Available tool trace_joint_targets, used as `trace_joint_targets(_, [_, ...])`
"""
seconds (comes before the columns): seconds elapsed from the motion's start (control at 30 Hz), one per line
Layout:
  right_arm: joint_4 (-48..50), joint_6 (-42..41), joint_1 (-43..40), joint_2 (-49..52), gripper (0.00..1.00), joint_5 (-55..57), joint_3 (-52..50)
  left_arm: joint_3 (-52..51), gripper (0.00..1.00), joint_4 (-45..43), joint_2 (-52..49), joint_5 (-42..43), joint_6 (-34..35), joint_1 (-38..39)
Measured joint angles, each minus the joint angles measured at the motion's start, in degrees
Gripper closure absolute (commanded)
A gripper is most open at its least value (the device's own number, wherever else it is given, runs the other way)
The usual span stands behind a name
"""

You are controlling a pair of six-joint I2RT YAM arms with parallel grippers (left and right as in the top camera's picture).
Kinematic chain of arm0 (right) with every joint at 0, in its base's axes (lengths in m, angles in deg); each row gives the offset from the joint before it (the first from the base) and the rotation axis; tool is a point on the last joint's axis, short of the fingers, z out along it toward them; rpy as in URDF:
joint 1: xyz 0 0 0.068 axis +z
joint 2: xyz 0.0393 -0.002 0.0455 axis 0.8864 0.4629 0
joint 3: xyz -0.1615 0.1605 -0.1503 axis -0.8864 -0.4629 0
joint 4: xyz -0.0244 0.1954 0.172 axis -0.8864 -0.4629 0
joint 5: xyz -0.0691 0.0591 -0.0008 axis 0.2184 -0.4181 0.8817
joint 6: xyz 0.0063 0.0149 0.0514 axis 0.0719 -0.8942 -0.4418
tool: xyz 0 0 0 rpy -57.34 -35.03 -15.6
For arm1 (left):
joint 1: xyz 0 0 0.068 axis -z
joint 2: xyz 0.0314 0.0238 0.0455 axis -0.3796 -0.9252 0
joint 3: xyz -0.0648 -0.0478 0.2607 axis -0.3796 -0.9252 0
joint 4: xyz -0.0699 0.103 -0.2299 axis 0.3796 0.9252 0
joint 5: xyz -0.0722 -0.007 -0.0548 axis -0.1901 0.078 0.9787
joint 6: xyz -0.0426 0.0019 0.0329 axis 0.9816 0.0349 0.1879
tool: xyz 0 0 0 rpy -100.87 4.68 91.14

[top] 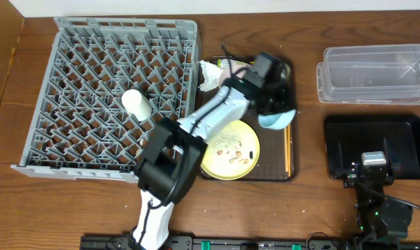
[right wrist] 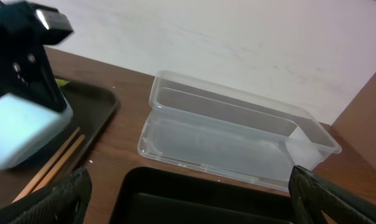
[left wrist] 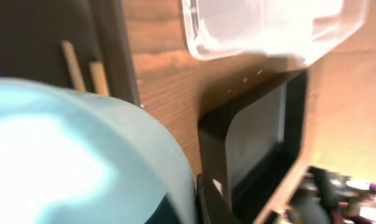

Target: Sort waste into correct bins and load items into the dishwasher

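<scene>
Left gripper (top: 273, 104) clamped shut on rim of light blue bowl (top: 278, 119), at right edge of brown tray (top: 272, 163). Right gripper (top: 374, 163) wide open, empty, over black bin (top: 411, 139). Step looks like bowl loading. Next move probably carry left to dish rack (top: 91, 90), set between pegs.
</scene>
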State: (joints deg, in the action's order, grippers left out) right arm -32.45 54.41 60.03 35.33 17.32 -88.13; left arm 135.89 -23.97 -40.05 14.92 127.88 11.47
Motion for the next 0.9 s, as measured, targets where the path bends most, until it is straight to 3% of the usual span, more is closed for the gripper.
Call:
trace_joint_targets(0.4, [0.0, 0.0, 0.0, 0.0, 0.01, 0.0, 0.0, -1.7, 0.93, -4.4, 0.0, 12.5, 5.3, -10.3])
trace_joint_targets(0.63, [0.0, 0.0, 0.0, 0.0, 0.01, 0.0, 0.0, -3.1, 0.93, -19.9, 0.0, 21.0, 13.3, -11.2])
trace_joint_targets(0.9, [0.0, 0.0, 0.0, 0.0, 0.01, 0.0, 0.0, -3.1, 0.93, -18.7, 0.0, 23.0, 17.4, -11.2])
